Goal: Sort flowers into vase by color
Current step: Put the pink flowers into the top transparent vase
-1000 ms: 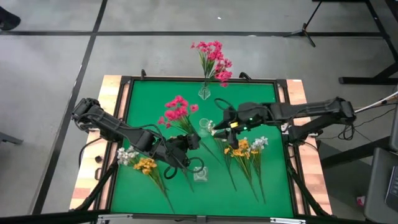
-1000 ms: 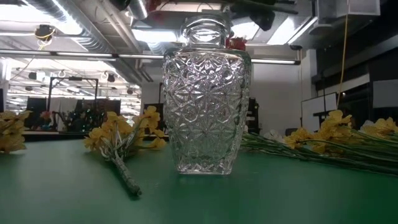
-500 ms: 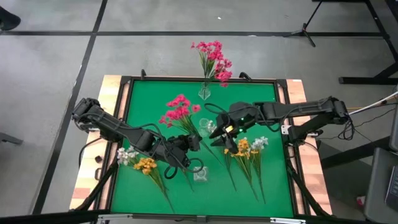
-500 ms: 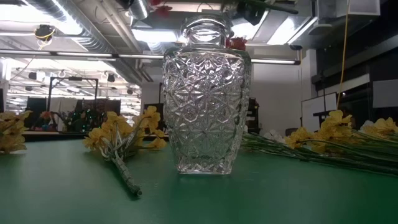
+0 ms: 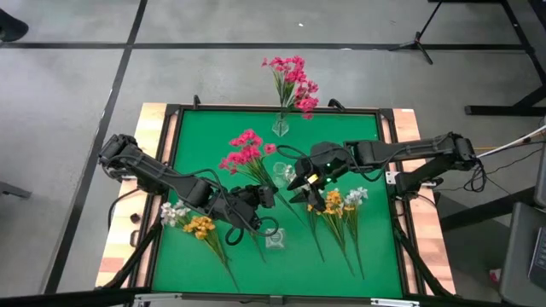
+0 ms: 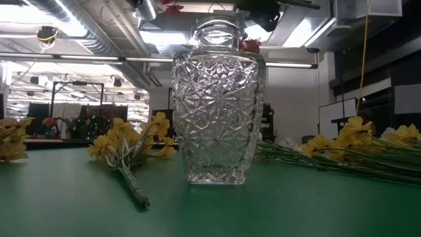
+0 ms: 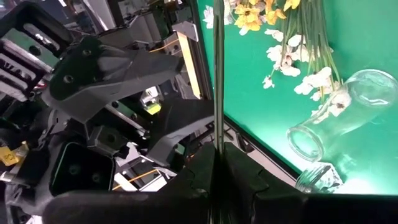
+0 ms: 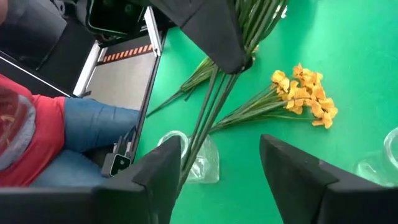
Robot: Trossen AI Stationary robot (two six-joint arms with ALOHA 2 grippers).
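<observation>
Green mat [image 5: 213,145] under both my arms. Left gripper [image 5: 265,195] clamped on pink sprig's [image 5: 245,152] stem at mat centre, blossoms raised. Right gripper [image 5: 309,188] fingers partly open, nothing held, above yellow-and-white bunch [image 5: 341,205]. Second mixed bunch [image 5: 194,223] lies near left edge. Far vase [image 5: 281,127] holds pink flowers [image 5: 291,78]; near cut-glass vase [image 6: 218,105] unfilled.

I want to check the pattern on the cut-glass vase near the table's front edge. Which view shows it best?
The low view: the cut-glass vase stands upright right before the camera, star pattern sharp, nothing inside it. The high view shows only its small rim from above. The right wrist view shows it partly behind stems; the left wrist view does not show it.
</observation>
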